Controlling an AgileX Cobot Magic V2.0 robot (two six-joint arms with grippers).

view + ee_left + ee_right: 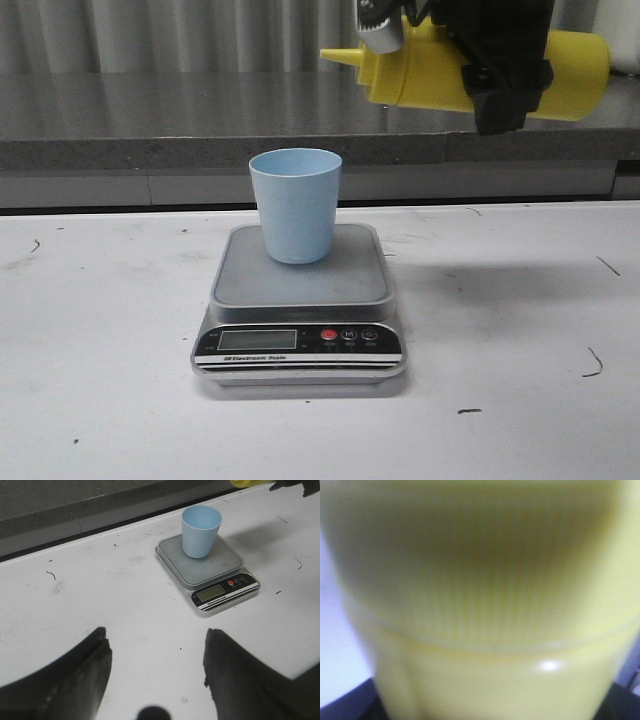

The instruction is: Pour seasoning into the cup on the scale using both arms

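Ahead of you, the right gripper [505, 85] clamps the yellow bottle [430, 70] on its side, nozzle toward the cup [295, 203] on the scale [300, 300]. Your left wrist camera shows the left gripper [156, 672] spread apart over the table [100, 590]. Your right wrist camera sees only blurred yellow bottle.

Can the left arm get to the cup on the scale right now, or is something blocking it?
Probably yes. The left gripper is open over bare table, and nothing lies between it and the cup on the scale. The right gripper holds the bottle high, above and to one side.
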